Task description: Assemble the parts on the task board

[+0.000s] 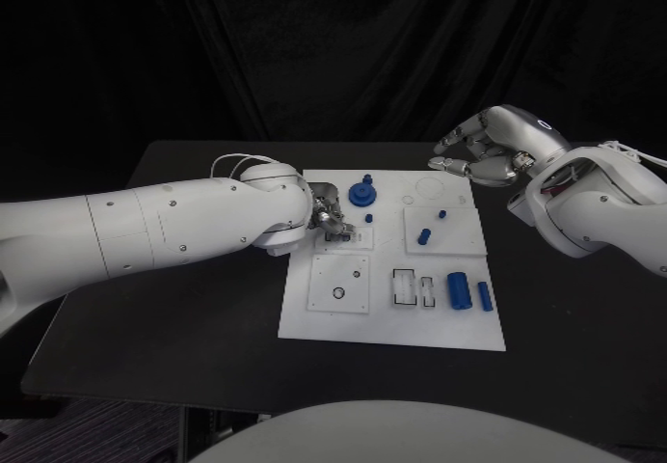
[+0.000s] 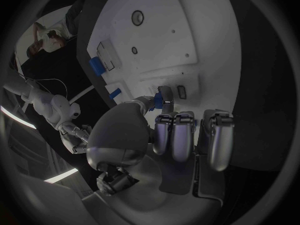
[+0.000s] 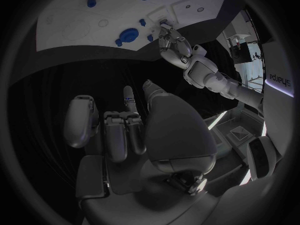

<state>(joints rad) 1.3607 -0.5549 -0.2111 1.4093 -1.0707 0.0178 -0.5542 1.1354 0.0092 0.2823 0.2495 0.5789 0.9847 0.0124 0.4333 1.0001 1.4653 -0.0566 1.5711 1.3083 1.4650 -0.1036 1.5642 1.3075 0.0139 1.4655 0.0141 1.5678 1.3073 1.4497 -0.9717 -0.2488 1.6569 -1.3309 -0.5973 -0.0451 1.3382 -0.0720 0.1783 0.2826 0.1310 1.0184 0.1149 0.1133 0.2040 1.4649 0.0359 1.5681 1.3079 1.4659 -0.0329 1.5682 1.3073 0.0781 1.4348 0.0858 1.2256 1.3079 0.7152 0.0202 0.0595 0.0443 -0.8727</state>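
1. The task board (image 1: 396,323), a white plate, lies in the middle of the black table (image 1: 167,338), its near edge closest to the camera
2. By the board's near right corner two blue cylinders (image 1: 470,293) lie side by side, just beside a small rectangular recess (image 1: 405,286)
3. A square white plate (image 1: 342,283) with small holes sits on the near left part of the board
4. Farther back, on the right, another square plate (image 1: 438,228) carries two small blue pegs (image 1: 425,232)
5. Near the board's far edge stands a blue round part (image 1: 362,196) with a stem rising from it
6. The left robot hand (image 1: 328,216) rests over the left side of the board, just beside that round part; in the left wrist view its thumb and a finger pinch a small blue part (image 2: 157,101) well above the board's surface, the other fingers (image 2: 181,135) curled in
7. The right robot hand (image 1: 480,154) hovers off the board near the table's far right corner, fingers curled inward with nothing between them, as the right wrist view (image 3: 134,130) also shows
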